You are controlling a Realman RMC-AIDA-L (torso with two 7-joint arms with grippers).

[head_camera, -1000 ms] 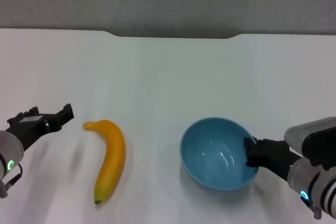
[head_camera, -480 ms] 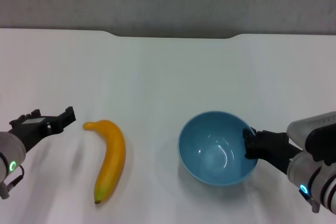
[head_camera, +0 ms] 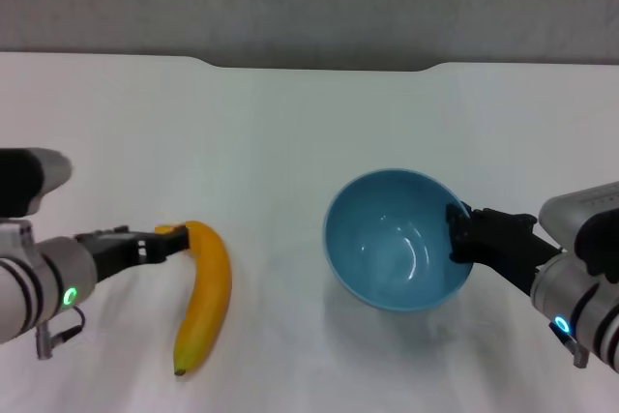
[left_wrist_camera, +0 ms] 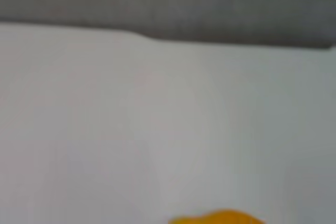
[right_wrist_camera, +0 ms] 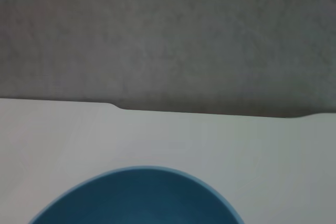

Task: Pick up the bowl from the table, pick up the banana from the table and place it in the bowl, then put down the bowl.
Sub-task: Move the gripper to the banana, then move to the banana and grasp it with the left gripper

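A: Item one, largest. Report.

B: The table (head_camera: 290, 123), white, notch in its far edge. Everything sits on or above it.

A: Item two.

B: The bowl (head_camera: 387, 244), light blue, right of centre. My right gripper (head_camera: 456, 237) is clamped on its near-right rim. It is tilted toward the head camera and looks lifted clear, a shadow beneath it; I judge the pick-up done.

A: Item three.

B: The banana (head_camera: 203, 292), lying on the table well left of the bowl, curved, dark tip nearest me.

A: Item four, your other hand.

B: My left gripper (head_camera: 164, 241), low, at the banana's far stem end, holding nothing. How wide its fingers stand, I cannot tell.

A: Handling note?

B: Straddle the banana across its thicker middle, not the stem, and close squarely so it does not roll. Keep the bowl level meanwhile.
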